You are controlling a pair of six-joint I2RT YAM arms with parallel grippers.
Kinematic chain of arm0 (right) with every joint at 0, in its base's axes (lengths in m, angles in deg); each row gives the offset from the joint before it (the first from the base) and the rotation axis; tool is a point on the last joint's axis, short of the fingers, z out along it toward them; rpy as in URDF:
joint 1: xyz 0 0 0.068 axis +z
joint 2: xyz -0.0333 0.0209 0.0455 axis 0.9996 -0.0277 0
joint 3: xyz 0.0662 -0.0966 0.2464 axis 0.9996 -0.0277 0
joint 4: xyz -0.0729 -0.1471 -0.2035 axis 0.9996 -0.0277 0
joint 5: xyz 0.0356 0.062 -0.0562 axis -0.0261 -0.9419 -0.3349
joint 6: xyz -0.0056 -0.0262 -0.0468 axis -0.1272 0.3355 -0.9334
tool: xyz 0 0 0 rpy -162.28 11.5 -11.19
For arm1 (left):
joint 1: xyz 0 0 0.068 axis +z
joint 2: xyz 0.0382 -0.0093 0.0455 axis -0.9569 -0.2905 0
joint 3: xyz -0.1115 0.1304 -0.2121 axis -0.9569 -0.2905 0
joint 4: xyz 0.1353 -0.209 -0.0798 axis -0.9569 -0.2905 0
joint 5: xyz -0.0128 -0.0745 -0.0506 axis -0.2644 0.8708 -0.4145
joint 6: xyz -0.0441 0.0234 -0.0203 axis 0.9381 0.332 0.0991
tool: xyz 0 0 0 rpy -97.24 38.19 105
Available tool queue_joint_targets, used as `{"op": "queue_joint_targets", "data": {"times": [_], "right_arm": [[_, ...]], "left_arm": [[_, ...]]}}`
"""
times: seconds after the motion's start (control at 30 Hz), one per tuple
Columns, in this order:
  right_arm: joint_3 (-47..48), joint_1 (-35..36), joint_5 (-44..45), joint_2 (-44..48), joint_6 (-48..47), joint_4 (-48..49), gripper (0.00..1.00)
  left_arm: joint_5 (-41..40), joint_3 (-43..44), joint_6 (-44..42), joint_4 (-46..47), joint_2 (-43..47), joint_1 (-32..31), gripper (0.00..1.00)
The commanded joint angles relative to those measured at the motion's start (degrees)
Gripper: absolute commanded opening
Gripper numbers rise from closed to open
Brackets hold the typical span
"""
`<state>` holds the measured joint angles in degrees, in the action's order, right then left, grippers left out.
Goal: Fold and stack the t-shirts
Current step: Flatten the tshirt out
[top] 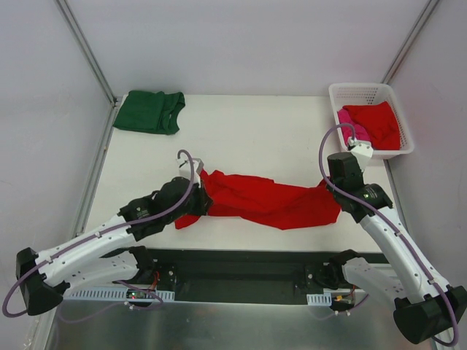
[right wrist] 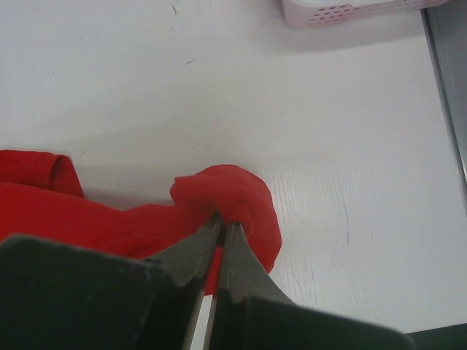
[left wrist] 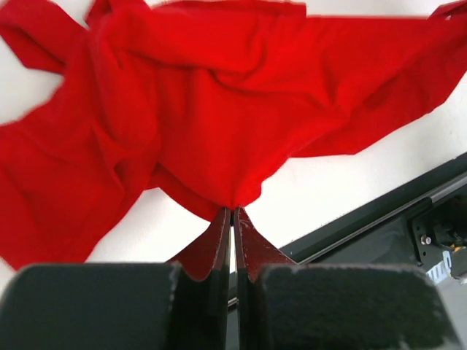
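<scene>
Top external view: the step in hand is, I judge, the spreading of the red t-shirt [top: 266, 200] before any fold. It is held up above mid-table [top: 255, 131], toward the near edge, stretched as a long band from left to right — wrinkled, bunched, not flat at all. The left gripper [top: 198, 192] is pinched closed on its left end; in the left wrist view the cloth comes out directly from the fingertips. The right gripper [top: 332, 191] is clamped on the right end, on a small roll of hem. Next move, prob.: hold both ends up together, keep tension and lay the cloth flat — w/o letting a corner slip. The green t-shirt [top: 151, 111] seems already folded at the far left corner. Another red tee [top: 376, 120] and a pink tee [top: 349, 124] lie in the basket [top: 365, 86] at far right.
</scene>
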<state>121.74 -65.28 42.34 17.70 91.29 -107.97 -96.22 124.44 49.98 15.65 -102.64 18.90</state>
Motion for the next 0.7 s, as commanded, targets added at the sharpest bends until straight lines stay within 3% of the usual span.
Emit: {"op": "queue_joint_targets", "data": {"times": [0.0, 0.2, 0.67], "right_arm": [[2.5, 0.3, 4.3, 0.6, -1.5, -0.9, 0.01], [5.7, 0.2, 7.1, 1.6, -3.2, -1.3, 0.01], [12.8, 0.2, 9.6, 12.4, -7.2, -4.8, 0.01]], "left_arm": [[-4.1, 8.8, -5.8, -10.6, 3.4, 3.3, 0.00], [-6.4, 19.5, -11.8, -20.1, 6.0, 9.6, 0.00], [-13.7, 37.2, -16.4, -35.9, 10.6, 10.3, 0.00]]}}
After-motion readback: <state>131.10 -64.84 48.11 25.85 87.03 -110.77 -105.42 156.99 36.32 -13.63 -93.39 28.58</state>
